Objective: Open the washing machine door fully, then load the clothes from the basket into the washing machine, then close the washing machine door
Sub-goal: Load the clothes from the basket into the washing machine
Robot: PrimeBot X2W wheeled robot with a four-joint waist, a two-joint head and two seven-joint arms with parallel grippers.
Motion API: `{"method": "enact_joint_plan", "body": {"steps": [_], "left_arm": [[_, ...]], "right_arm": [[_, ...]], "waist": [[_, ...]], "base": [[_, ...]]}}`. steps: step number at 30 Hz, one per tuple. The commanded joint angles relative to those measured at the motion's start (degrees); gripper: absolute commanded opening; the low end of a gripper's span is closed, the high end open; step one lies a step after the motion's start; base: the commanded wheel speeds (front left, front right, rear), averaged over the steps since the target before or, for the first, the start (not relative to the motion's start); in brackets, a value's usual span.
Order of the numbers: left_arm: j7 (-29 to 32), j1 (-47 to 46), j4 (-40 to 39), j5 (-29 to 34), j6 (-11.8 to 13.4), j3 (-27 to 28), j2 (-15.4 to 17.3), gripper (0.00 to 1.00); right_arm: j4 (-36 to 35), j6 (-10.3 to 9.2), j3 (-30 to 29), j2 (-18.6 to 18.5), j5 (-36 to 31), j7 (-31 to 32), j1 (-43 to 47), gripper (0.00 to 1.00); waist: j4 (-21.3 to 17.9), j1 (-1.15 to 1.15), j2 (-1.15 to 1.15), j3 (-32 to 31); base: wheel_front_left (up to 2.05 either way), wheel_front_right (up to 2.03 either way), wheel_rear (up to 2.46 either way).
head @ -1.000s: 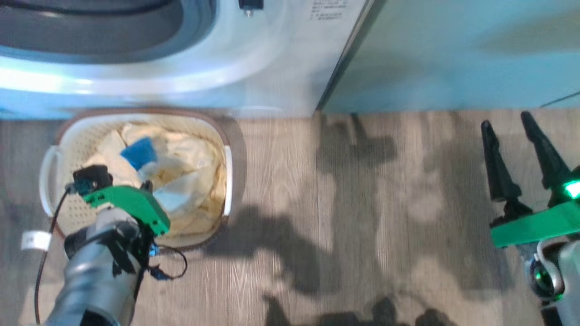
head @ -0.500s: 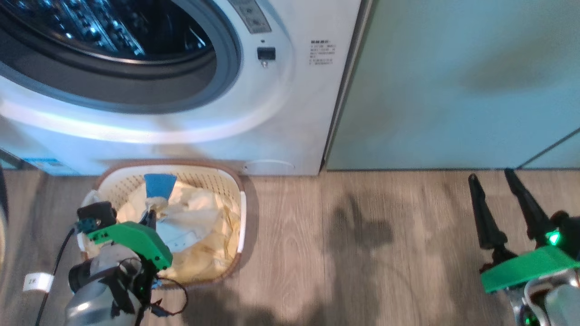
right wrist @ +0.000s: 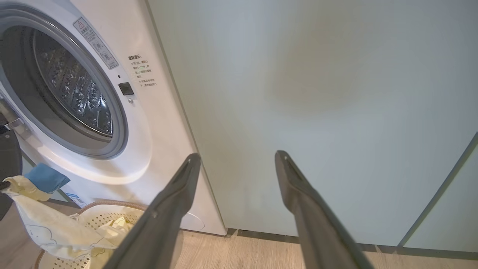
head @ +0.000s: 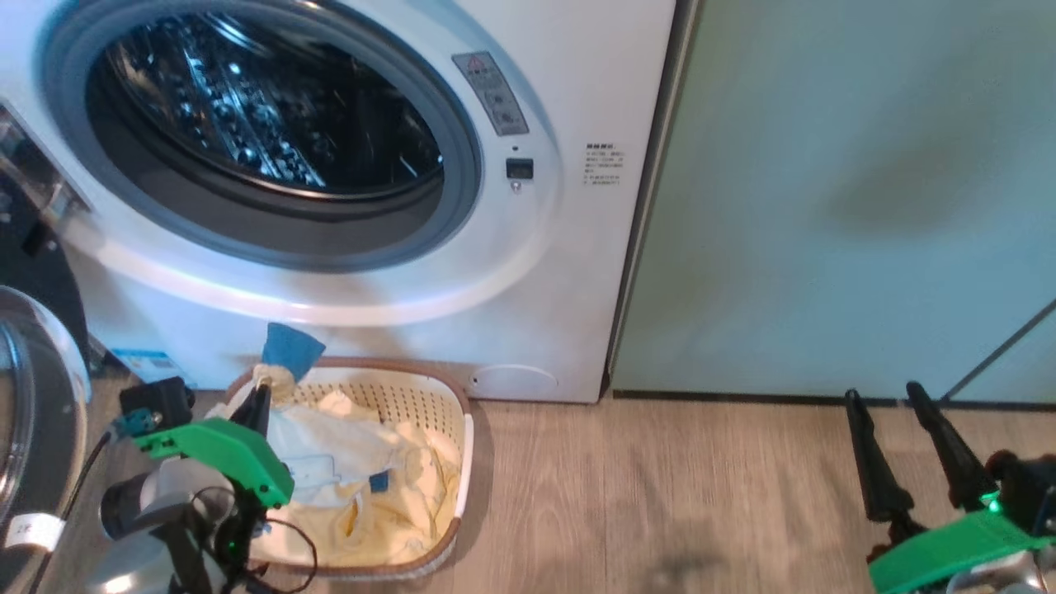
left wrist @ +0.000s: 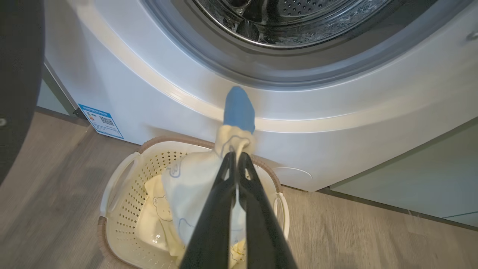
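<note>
Left jaws clamp the clothes [left wrist: 186,179]; right jaws gape empty; basket [head: 412,396] half-hidden.

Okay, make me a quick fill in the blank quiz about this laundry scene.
The left tool is ____ on the clothes.
The right tool holds ____.
The patch topping the clothes is ____.
The washing machine door is swung ____, left of the basket.
Answers: shut, nothing, blue, open.
</note>
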Motion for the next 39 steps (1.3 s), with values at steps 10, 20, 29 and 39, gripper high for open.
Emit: {"method": "enact_joint_plan", "body": {"steps": [10, 20, 29, 39], "left_arm": [[-1.0, 0.3, -7.3, -1.8, 0.0, -0.6, 6.9, 0.0], [-1.0, -0.4, -11.9, -1.4, 0.0, -1.6, 9.4, 0.0], [0.5, -7.4, -13.8, -2.0, 0.0, -2.0, 11.5, 0.0], [4.1, -19.2, -13.3, -2.9, 0.0, -2.1, 14.5, 0.0]], "right_arm": [[-1.8, 0.01, 0.7, 0.0, 0.2, -0.4, 2.0, 1.0], [-2.2, 0.01, 0.2, 0.5, 0.2, -0.4, 2.2, 1.0], [-2.9, 0.01, 0.6, 0.2, 0.3, -0.4, -0.2, 1.0], [-3.4, 0.01, 0.9, 0.2, 0.5, -0.4, -4.3, 1.0]], "waist": [[0.1, 0.01, 0.0, -4.7], [-0.1, 0.01, 0.0, -4.3], [-1.3, 0.01, 0.0, 0.2], [-4.3, 0.01, 0.0, 8.0]], "base": [[0.0, 0.0, 0.0], [0.0, 0.0, 0.0], [0.0, 0.0, 0.0], [0.0, 0.0, 0.0]]}}
